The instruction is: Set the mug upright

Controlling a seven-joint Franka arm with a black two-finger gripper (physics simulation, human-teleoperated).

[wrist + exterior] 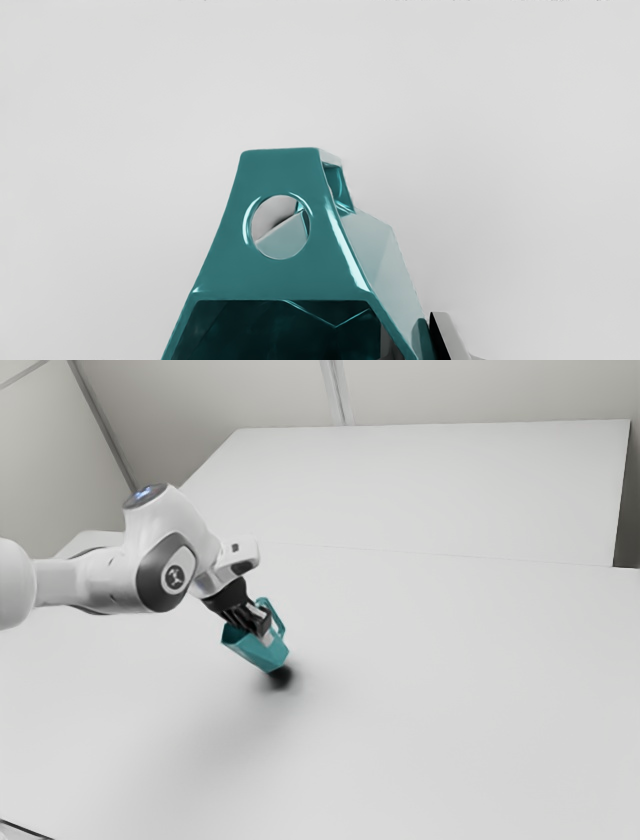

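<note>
Pincer (263,629) and mug (257,651) are together, a bit left of the middle of the frame in the exterior view. The pincer is closed on the mug, pinching its side wall near the open end. The mug is blue-green, and it is not upright. It leans over, with its open end up toward the left of the frame and its bottom down toward the right. The handle (280,170) is on the side that looks to the upper right of the frame in the exterior view. A small dark shadow (281,679) lies on the white counter (450,670), just under the low corner of the mug. I cannot tell if that corner touches the counter. The white arm (170,565) comes in from the left edge of the frame and bends down to the mug. In the wrist view, one finger (448,332) is right by the outside of the mug. The handle has a round hole in it, and the dark inside of the mug is close to the pincer.
</note>
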